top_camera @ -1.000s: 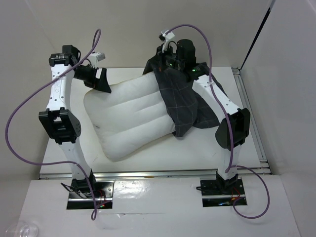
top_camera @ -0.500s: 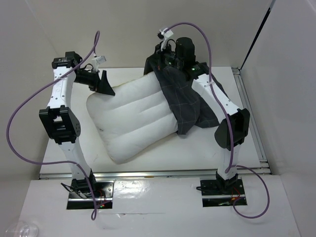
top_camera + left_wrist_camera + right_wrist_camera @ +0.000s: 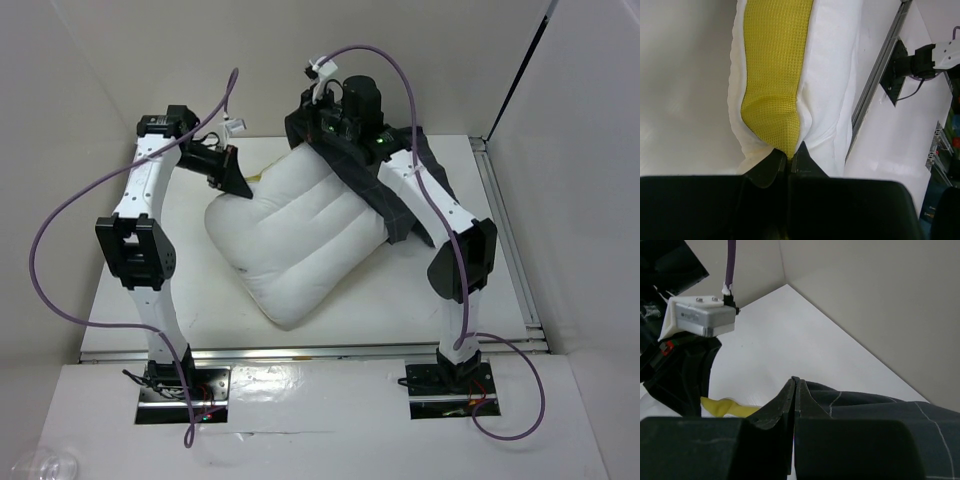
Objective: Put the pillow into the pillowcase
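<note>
Top external view gives me the soft white padded pillow (image 3: 300, 240) lying slantwise on the white surface (image 3: 215, 300), its far end tucked into the dark charcoal checked pillowcase (image 3: 378, 197). My left pincer (image 3: 789, 152) is clamped on the pillow's yellow-banded corner, my right pincer (image 3: 795, 382) nipped on the case's cloth. I judge the right must draw the cloth down the pillow while the left braces it.

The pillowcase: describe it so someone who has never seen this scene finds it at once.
On the white table, find the big white pillow at its centre. The pillowcase is the floppy charcoal cloth draped over its far right end, the only dark, pale-checked fabric.
</note>
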`<state>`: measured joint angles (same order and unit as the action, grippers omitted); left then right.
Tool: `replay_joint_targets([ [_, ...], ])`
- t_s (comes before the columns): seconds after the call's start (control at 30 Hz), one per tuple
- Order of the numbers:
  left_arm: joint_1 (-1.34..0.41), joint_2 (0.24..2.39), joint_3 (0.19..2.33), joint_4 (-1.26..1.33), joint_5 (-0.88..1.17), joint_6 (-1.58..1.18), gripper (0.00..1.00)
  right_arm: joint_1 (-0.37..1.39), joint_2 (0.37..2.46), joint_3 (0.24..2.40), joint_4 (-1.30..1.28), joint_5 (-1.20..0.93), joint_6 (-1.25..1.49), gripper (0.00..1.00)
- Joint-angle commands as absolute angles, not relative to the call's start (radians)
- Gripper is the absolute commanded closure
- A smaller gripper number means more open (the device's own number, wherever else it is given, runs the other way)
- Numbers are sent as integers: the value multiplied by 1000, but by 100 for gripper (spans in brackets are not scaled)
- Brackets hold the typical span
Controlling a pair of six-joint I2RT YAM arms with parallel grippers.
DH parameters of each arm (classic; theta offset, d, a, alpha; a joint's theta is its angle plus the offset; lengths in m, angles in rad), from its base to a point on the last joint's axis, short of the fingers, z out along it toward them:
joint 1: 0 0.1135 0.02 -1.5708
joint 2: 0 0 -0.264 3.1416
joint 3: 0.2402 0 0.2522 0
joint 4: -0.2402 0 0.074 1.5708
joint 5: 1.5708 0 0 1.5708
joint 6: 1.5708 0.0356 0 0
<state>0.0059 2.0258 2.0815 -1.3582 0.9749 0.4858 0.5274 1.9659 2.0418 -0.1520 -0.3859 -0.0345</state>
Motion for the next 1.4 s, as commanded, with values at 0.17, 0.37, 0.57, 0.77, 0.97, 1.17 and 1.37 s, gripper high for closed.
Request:
replay_joint_targets([
  [0.17, 32, 1983, 2148, -1082, 1056, 256, 100, 635, 1910, 2034, -90, -442, 26, 100],
  [0.37, 32, 1974, 2129, -971, 1043, 169, 100, 689, 1937, 2071, -144, -488, 57, 100],
  [0.57, 32, 1963, 2094, -887, 1064, 100, 100, 721, 2022, 2178, -173, -544, 80, 100],
  [0.77, 32, 1954, 2060, -805, 1083, 43, 100, 768, 2109, 2285, -183, -566, 103, 100],
  [0.97, 32, 1925, 2037, -732, 1104, -21, 100, 787, 2206, 2399, -204, -589, 155, 100],
  [1.17, 32, 1916, 2006, -680, 1124, -44, 100, 819, 2229, 2430, -195, -600, 164, 100],
  [1.37, 32, 1898, 1957, -576, 1134, -121, 100, 830, 2210, 2393, -161, -684, 140, 100],
])
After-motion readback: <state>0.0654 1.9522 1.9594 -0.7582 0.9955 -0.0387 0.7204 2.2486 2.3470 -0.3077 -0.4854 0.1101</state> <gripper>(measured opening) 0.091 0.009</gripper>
